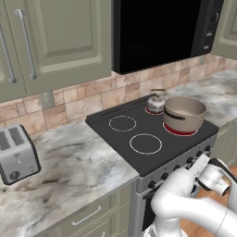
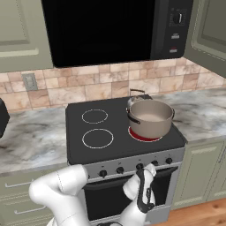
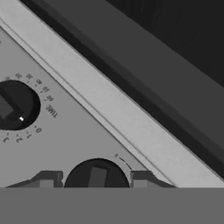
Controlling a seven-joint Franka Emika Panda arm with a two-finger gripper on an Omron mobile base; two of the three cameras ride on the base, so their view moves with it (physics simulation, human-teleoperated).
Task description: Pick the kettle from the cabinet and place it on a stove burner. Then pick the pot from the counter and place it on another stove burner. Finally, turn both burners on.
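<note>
While upright on red burners, kettle [image 1: 156,102] and pot [image 1: 184,113]; end effector [image 3: 93,181] spread, straddling a stove knob [image 3: 97,177].

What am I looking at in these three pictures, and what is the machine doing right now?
A white robot arm stands before a black cooktop. Two pictures come from cameras behind the arm, left and right; the third looks along its hand. The brown pot and small silver kettle each sit on a burner glowing red. The hand is at the stove's front panel, its fingers either side of a dark knob. Whether they grip it is unclear.
</note>
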